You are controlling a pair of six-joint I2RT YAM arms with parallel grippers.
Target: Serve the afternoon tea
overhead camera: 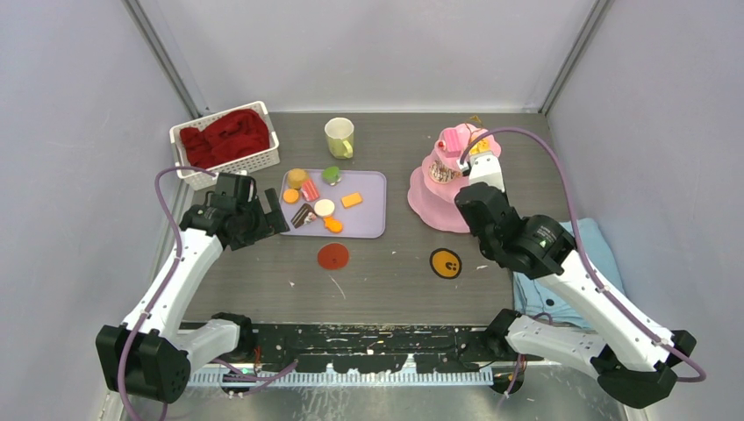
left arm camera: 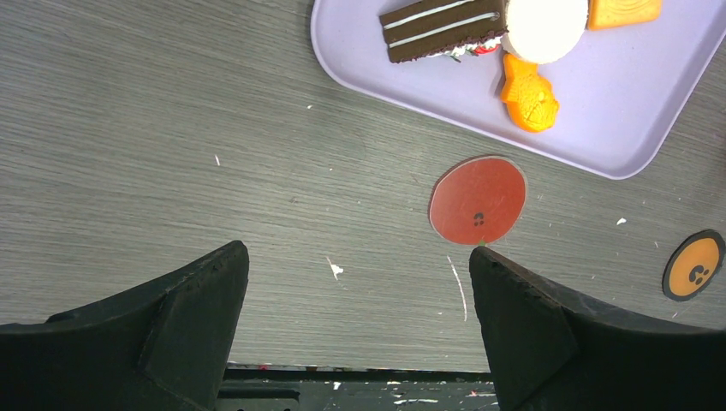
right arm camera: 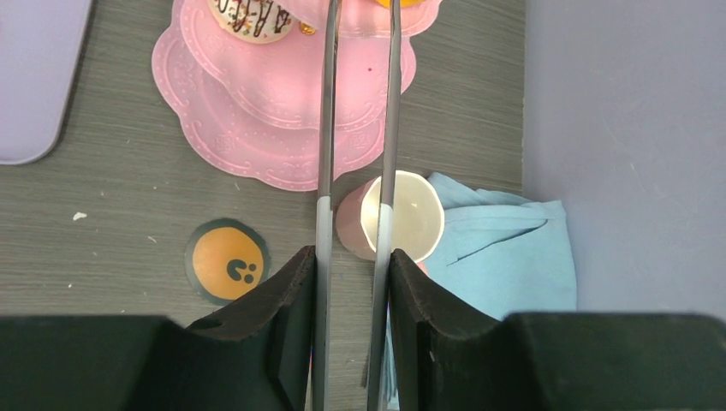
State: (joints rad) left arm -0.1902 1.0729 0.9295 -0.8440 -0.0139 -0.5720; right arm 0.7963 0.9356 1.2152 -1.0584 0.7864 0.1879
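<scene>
The pink three-tier stand stands right of centre, with a chocolate-drizzled pastry on a tier. My right gripper is shut on metal tongs, whose blades reach up to the stand's top, where an orange piece shows. A pink mug sits by the stand's foot; the arm hides it from above. The pale yellow-green mug stands at the back. Several toy pastries lie on a lavender tray. My left gripper hangs open and empty beside the tray.
A red coaster and an orange coaster lie in front of the tray and stand. A white basket holding red cloth is at the back left. A folded light-blue towel lies by the right wall.
</scene>
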